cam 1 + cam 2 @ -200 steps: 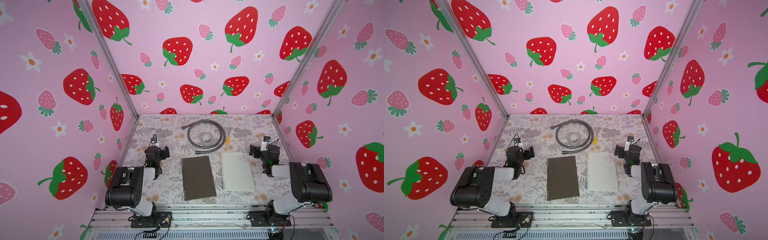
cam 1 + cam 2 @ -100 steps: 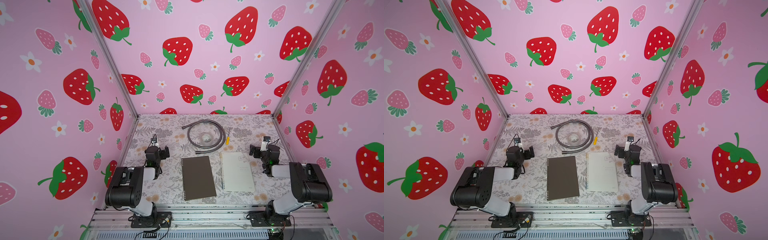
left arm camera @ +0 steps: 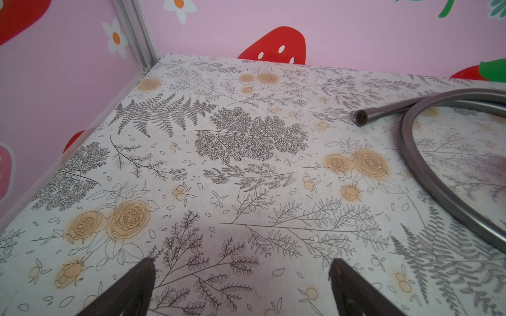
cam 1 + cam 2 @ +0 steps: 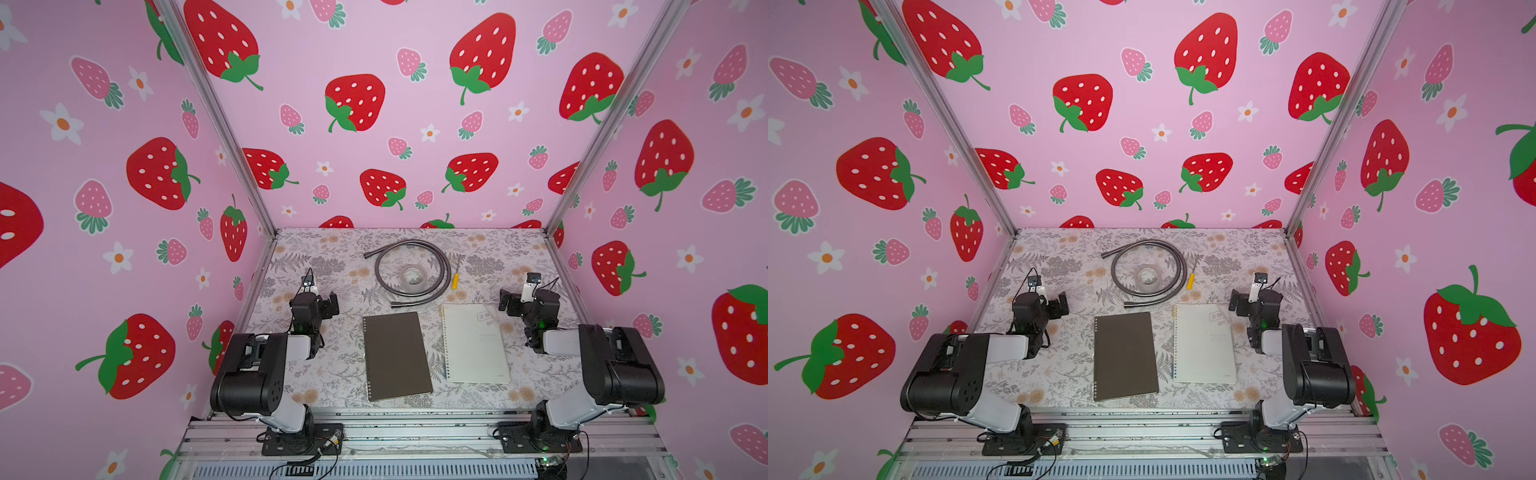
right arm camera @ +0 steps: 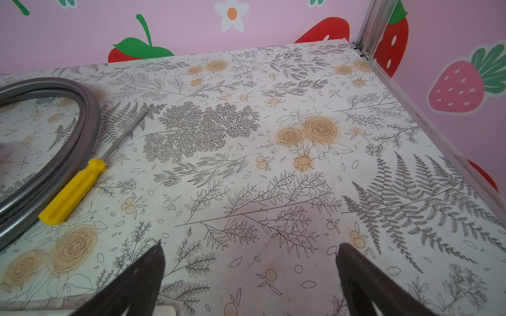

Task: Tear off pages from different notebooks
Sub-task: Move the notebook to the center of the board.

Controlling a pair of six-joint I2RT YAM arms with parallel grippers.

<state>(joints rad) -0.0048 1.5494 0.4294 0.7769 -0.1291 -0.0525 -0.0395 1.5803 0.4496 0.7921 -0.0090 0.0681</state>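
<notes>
Barely legible: label (image 4: 485, 318) on whitish notebook (image 4: 473, 353).

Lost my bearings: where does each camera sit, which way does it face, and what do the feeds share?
Both top views: high over the aluminium front rail, looking down and back at the floral table, dark brown-grey spiral notebook and whitish translucent spiral notebook; left arm and right arm show.
Left wrist: low on the left arm, facing the pink back wall and grey coiled hose; open left claw shows.
Right wrist: same heading, yellow-handled screwdriver; open right claw shows.
Shared: hose in every view.
</notes>
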